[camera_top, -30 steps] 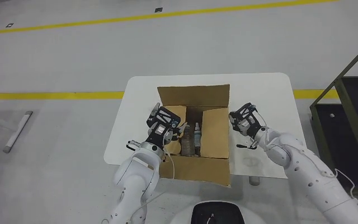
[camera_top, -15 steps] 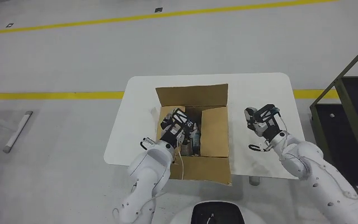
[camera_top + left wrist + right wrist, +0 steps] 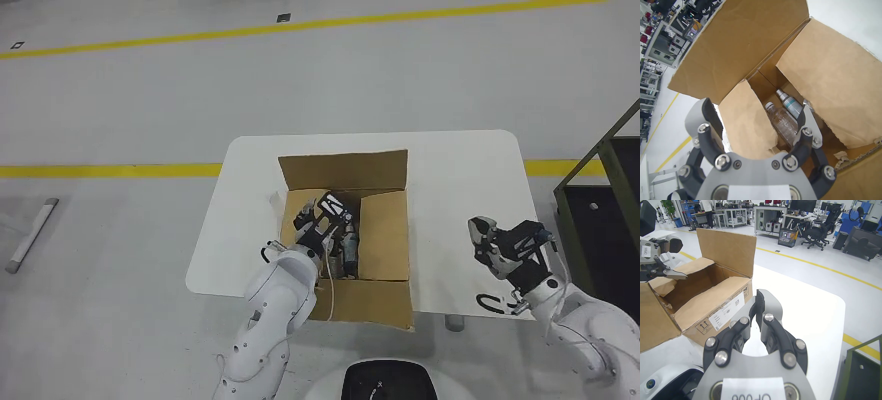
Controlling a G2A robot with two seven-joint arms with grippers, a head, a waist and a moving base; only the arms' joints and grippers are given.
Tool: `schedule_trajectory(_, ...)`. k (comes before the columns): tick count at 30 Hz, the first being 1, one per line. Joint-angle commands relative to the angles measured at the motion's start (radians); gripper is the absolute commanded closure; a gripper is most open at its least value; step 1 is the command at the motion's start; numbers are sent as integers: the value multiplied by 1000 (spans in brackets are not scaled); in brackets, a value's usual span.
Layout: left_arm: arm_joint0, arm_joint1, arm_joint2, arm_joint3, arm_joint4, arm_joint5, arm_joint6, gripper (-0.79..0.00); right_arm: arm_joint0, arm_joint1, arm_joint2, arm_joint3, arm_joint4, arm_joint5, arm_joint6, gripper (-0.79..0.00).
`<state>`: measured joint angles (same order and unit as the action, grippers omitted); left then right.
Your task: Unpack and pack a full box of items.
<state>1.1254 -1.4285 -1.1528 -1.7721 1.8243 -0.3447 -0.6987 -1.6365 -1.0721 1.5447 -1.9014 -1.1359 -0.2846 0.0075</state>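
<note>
An open cardboard box (image 3: 385, 240) stands in the middle of the white table (image 3: 460, 170), its far flap upright. Inside lie a clear plastic bottle (image 3: 784, 124) and a grey spray bottle (image 3: 790, 104) side by side. My left gripper (image 3: 757, 113) hangs open just above the box opening (image 3: 332, 212), with the torn left flap (image 3: 745, 121) between its fingers and the bottles below. My right gripper (image 3: 756, 307) is shut and holds nothing. It sits over the table's right side (image 3: 498, 243), well apart from the box (image 3: 696, 298).
A white label (image 3: 726, 311) is stuck on the box's right wall. Bare table lies to the right of the box and behind it. A green metal frame (image 3: 600, 180) stands beside the table's right edge.
My left gripper has moved from the box's left flap to above the opening. My right gripper has pulled away from the box's right flap, out towards the table's right front.
</note>
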Motion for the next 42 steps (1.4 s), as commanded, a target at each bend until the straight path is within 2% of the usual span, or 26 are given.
schedule_trajectory(1,0,0,0,0,0,0,0,-785,-15,0,6,-2,3,-2,-2,0)
schedule_trajectory(3,8,0,-2,8,2,12,3,-785,-20,-1,5,1,3,-5,0,0)
schedule_trajectory(7,2,-4,18,51,37,52,-87,-785,-19,-3,-1,1,-1,-8,4,0)
schedule_trajectory(11,-29,-14,46,98,45,83,-207,-785,-14,-5,-9,-8,-4,-14,7,0)
schedule_trajectory(17,-69,-26,92,140,103,123,-278,-785,-13,-7,-22,-25,-17,-22,11,0)
schedule_trajectory(18,-73,-27,99,144,123,129,-286,-733,-14,-7,-23,-28,-18,-22,12,0)
schedule_trajectory(19,-74,-29,104,146,132,137,-290,-474,-15,-8,-24,-30,-18,-22,12,0)
schedule_trajectory(21,-78,-31,112,150,160,148,-301,-95,-18,-9,-24,-35,-18,-23,14,0)
schedule_trajectory(22,-79,-32,116,151,168,152,-301,0,-18,-9,-23,-36,-19,-23,14,0)
schedule_trajectory(33,-61,-37,84,106,155,172,-285,0,-12,-13,-25,-20,-10,-21,14,0)
schedule_trajectory(42,-70,-50,22,33,-24,230,-287,0,7,-15,9,-7,31,-23,21,0)
